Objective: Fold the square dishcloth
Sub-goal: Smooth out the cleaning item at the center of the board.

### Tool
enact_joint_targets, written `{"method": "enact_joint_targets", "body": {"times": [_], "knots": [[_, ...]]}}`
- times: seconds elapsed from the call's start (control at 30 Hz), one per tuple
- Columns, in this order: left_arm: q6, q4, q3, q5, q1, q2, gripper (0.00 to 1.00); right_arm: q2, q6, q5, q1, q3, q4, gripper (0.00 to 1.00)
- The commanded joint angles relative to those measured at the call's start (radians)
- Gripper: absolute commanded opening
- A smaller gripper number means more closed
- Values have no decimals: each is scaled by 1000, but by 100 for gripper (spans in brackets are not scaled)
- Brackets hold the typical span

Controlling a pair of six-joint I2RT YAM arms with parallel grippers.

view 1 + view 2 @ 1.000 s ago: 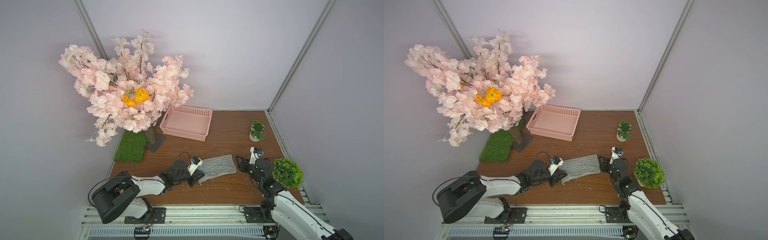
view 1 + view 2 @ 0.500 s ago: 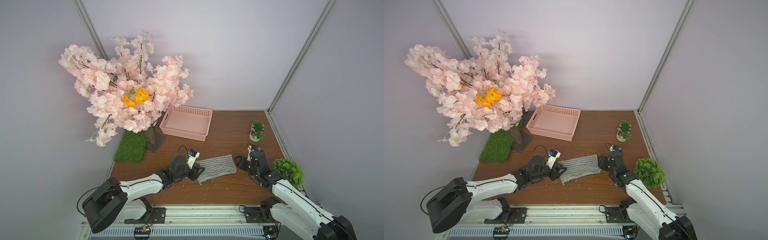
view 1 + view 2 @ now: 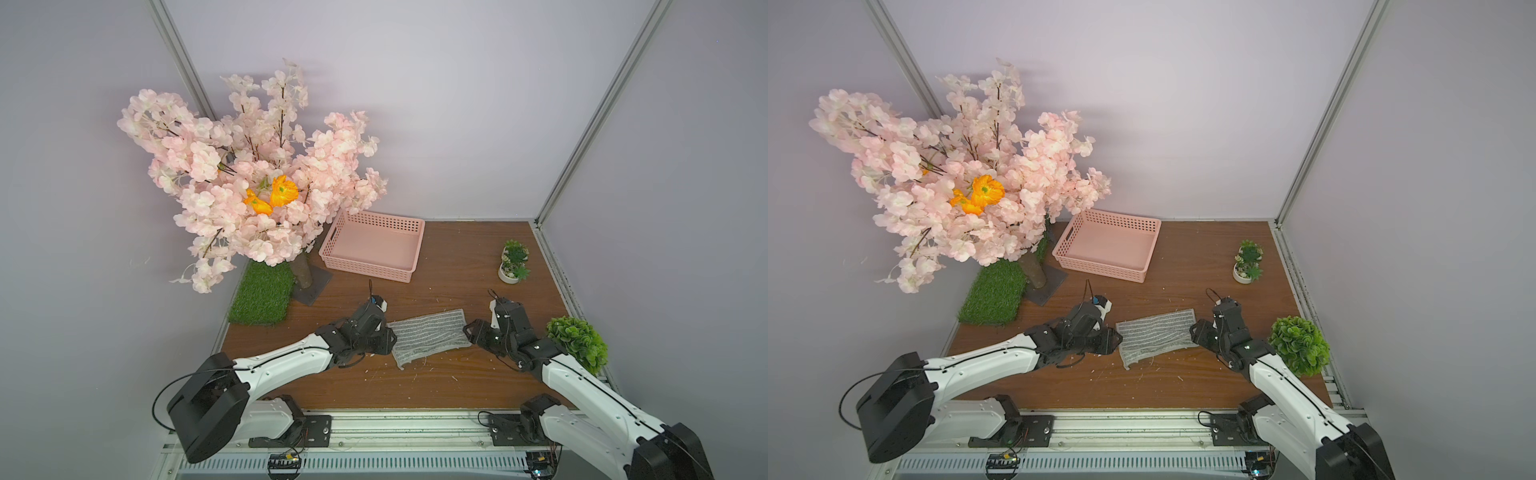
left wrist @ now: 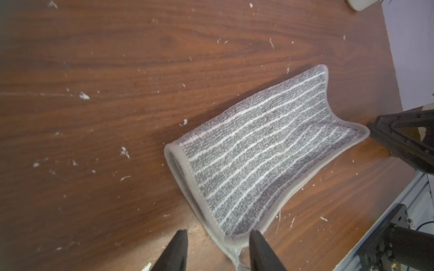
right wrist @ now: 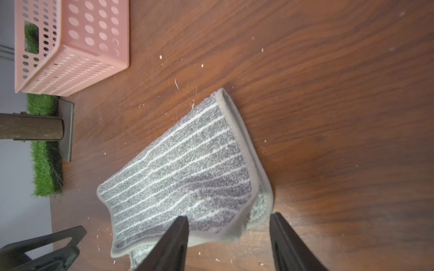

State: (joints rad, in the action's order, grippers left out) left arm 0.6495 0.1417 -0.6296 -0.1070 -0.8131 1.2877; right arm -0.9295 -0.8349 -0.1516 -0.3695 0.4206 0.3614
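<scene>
**Item 1.** Soft grey knitted square dishcloth (image 3: 428,338) with thin whitish wavy stripes and a plain grey hem. It lies on the tabletop near the front edge, doubled over into two layers, and reads as a long rectangle in both top views. It sits between the two grippers. At the corner by the right gripper the layers do not line up, and the under layer peeks out.

**Item 2.** Brown wood-grain tabletop (image 3: 457,266), scattered with small white flecks (image 4: 84,95).

**Item 3.** Black left gripper (image 3: 387,337), low at one short end of the dishcloth. In the left wrist view (image 4: 218,232) its fingers stand apart. A hemmed corner lies in the gap, unpinched.

**Item 4.** Black right gripper (image 3: 471,332), low at the opposite short end. In the right wrist view (image 5: 227,217) its fingers are spread wide, with the doubled corner lying loose between them.

**Item 5.** Pink perforated plastic basket (image 3: 365,270), rectangular, toward the back, well apart from the dishcloth.

**Item 6.** Artificial pink blossom tree (image 3: 249,199) with two orange flowers, at the back left corner.

**Item 7.** Green artificial grass mat (image 3: 262,297), just beside the tree's base.

**Item 8.** Small white pot (image 3: 513,262) of green succulents, toward the back right.

**Item 9.** Round green leafy plant (image 3: 575,343), at the right edge beside the right arm.
</scene>
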Motion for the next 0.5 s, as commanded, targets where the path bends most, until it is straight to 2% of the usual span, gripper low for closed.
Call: {"method": "enact_joint_targets", "body": {"times": [0.0, 0.23, 0.47], "knots": [[30, 7, 13, -36, -12, 23, 43, -15, -21, -34, -19, -13, -53, 57], [40, -55, 29, -62, -26, 67, 43, -39, -38, -36, -32, -63, -119, 57], [39, -80, 26, -94, -30, 95, 39, -17, -39, -9, -39, -74, -124, 42]]}}
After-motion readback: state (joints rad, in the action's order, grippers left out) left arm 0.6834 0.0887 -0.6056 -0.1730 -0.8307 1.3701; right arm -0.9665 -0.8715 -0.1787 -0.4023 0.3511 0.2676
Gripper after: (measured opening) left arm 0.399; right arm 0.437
